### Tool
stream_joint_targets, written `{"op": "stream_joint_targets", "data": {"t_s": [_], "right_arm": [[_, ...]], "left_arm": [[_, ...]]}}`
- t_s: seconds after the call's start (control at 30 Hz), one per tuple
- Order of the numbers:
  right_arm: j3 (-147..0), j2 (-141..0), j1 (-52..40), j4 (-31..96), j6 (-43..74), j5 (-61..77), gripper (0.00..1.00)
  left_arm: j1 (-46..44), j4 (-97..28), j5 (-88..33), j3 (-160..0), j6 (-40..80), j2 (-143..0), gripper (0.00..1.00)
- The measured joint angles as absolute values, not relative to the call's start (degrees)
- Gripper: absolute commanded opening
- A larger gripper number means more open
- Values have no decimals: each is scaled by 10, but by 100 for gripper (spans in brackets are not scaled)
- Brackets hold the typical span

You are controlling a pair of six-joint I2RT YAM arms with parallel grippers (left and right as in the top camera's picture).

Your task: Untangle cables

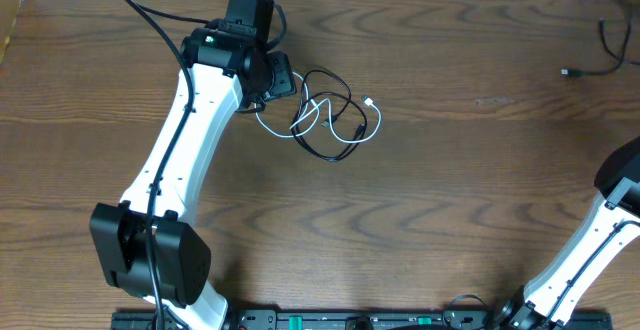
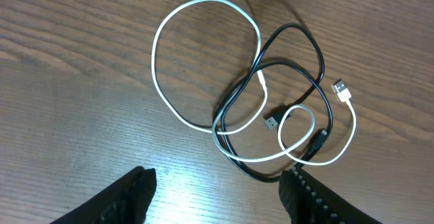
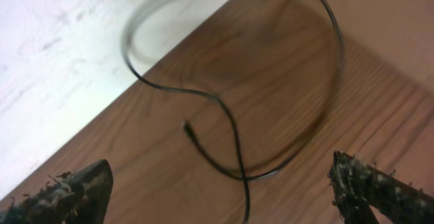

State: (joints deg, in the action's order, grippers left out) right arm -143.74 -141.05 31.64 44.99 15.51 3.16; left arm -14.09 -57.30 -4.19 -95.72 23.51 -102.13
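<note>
Left end effector [image 2: 220, 198] is hovering well above the desk [image 2: 68, 81], fingers [image 2: 129, 197] sitting wide apart and gripping nothing. Just beyond them the cables are lying tangled, centre-right of the left wrist frame. The white cable [image 2: 203, 2] is looping at upper centre, the black cable [image 2: 302, 32] is threading through it, and the white plug [image 2: 341, 90] is sticking out right. Overhead is putting this knot [image 1: 330, 120] upper centre-left.

Reading this as pre-grasp, this knot not separated yet. Next move is calling for dropping onto the white loop's free arc, clear of black, then pinching and drawing it out.

Right end effector [image 3: 224, 190] is also gaping empty over a blurry dark cord [image 3: 336, 61], probably the lone one at overhead's upper right [image 1: 610, 45].
</note>
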Motion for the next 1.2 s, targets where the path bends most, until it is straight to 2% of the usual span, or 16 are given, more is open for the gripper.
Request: {"op": "stream_joint_targets", "data": {"t_s": [0.4,0.63,0.87,1.2], "right_arm": [[-1437,-1352,292,635,137,198,99],[-1442,-1298,205,770,81,289,99],[-1441,-1317,110,818,40,263,99],[-1441,-1318,84,868,22,233,99]], "left_arm": [[-142,-553,-44,-957,194,-1021,69],[-159,-569,-94,-957,135,-1014,72],[-188,-589,-154,-950,61,-1012,79],[-190,-602,-180,-942,-128,-1063,79]]}}
